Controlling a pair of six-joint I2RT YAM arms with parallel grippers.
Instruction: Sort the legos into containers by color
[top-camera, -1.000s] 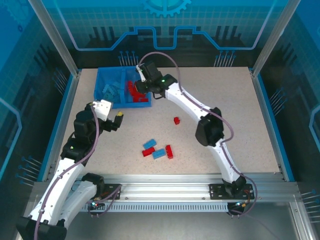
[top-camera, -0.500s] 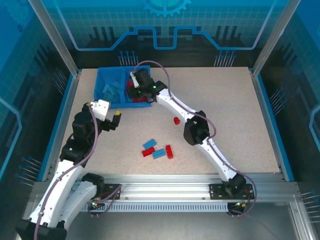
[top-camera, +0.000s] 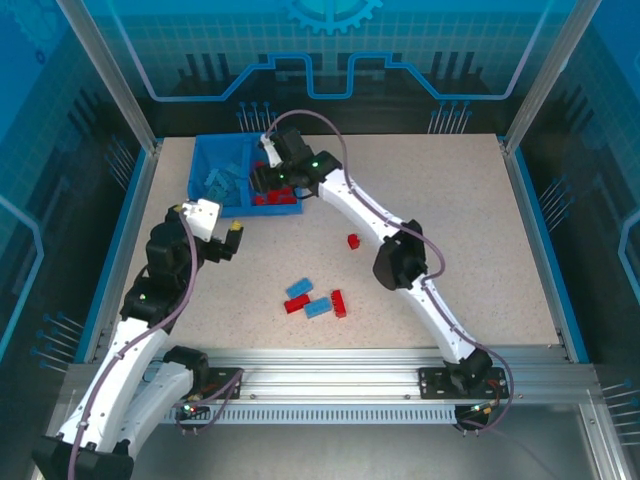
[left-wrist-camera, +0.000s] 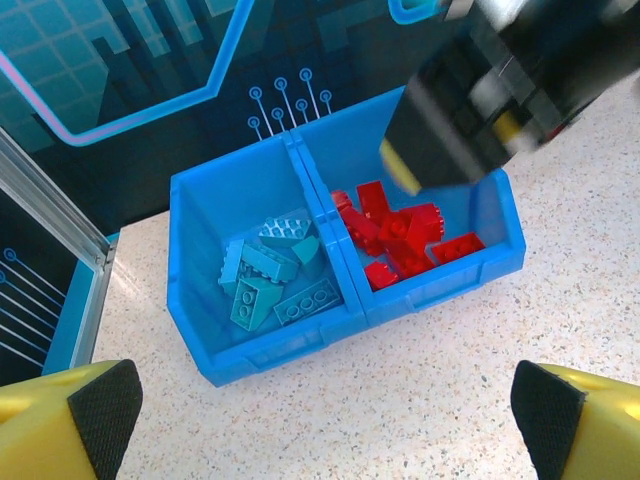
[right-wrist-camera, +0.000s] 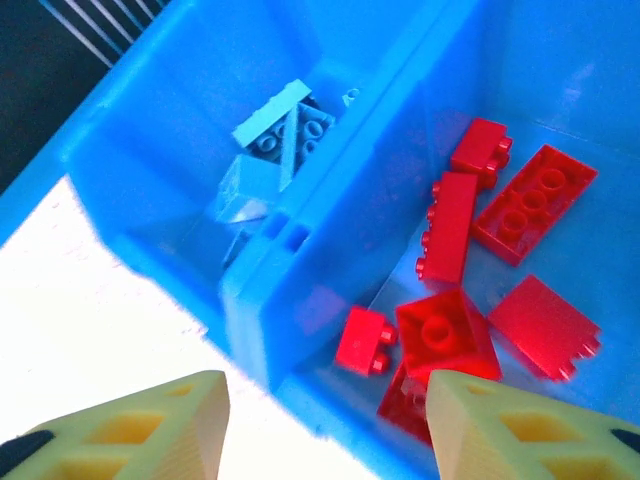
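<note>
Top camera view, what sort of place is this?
Likely a robot lab workcell: a left arm and right arm bolted to an aluminium rail, a speckled table walled by blue circuit-print panels, and a bin of sorted legos.

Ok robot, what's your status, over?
Left tool open, near the bin. Right tool open over red side, nothing held. Five bricks loose on table. Nothing in the way.
</note>
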